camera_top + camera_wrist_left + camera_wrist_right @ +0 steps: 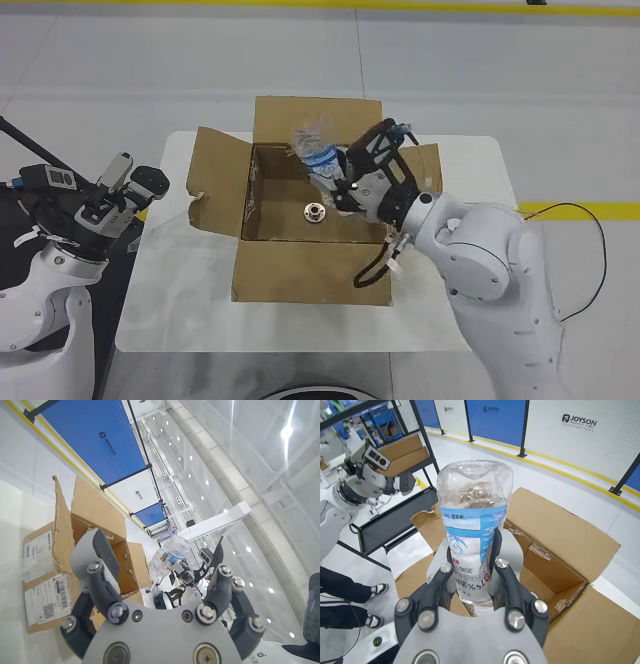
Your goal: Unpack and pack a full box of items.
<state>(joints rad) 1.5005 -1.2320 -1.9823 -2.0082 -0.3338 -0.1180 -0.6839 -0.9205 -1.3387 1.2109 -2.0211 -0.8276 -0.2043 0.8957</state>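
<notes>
1. Right gripper (472, 562) clamped on the clear bottle (473, 505), held over the box (300, 275) at its 12 o'clock rim.
2. Left gripper (137, 178), jaws apart and empty, at the box's 9 o'clock, well apart.
3. Advisable: carry the bottle clear of the box's rim; its thin plastic probably yields, so grip steadily.

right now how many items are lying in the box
2: small round pieces on the box floor. The right gripper and its bottle cover part, so more may hide.
</notes>
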